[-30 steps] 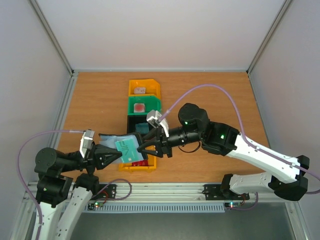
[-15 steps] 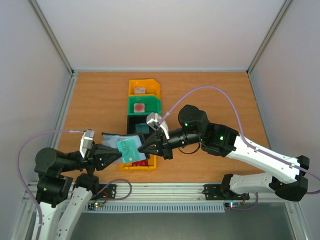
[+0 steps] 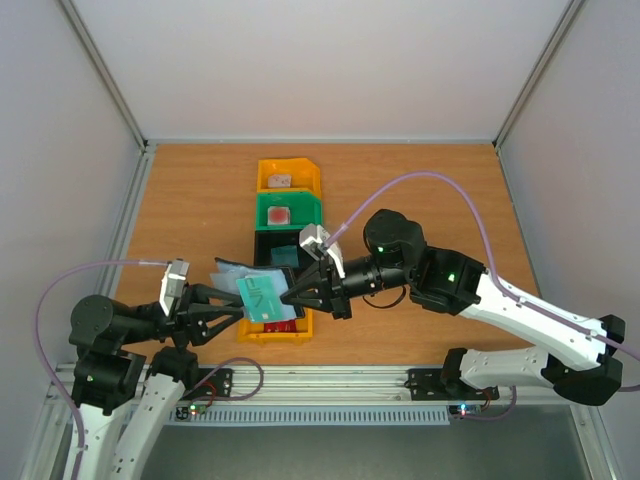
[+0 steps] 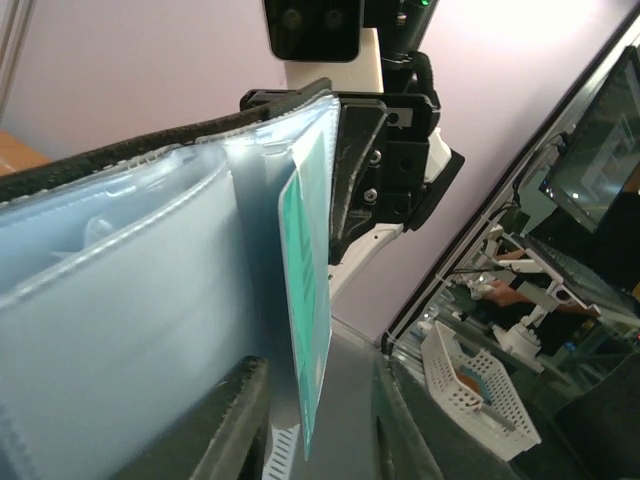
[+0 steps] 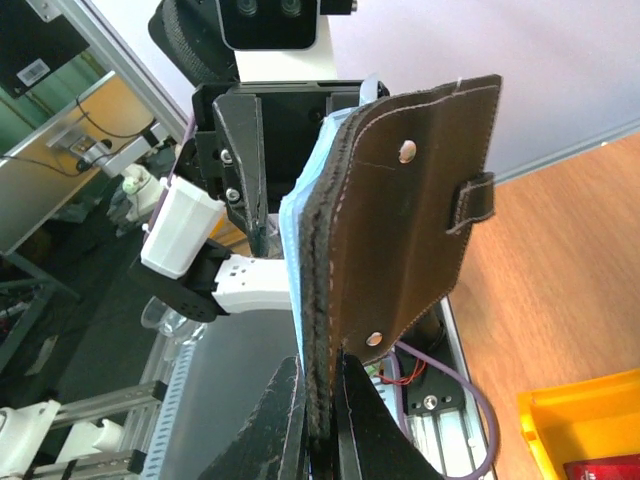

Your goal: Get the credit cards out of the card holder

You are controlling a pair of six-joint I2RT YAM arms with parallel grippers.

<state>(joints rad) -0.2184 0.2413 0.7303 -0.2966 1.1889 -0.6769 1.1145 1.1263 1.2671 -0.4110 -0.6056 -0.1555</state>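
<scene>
Presently: right fingers clenched on holder, left fingers parted astride teal card; close on card alone, draw straight out.

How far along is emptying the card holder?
Done: one red plastic card lies in the near yellow plastic bin. In hand: the right claw clamps the black folding card holder; a teal plastic card juts from it between the open fingers of the left claw. Left: pulling that card free.

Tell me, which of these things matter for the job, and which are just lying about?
Part of the job: card holder, teal card, red card in the near yellow bin.
Just lying about: far yellow bin, green bin, black bin.
</scene>
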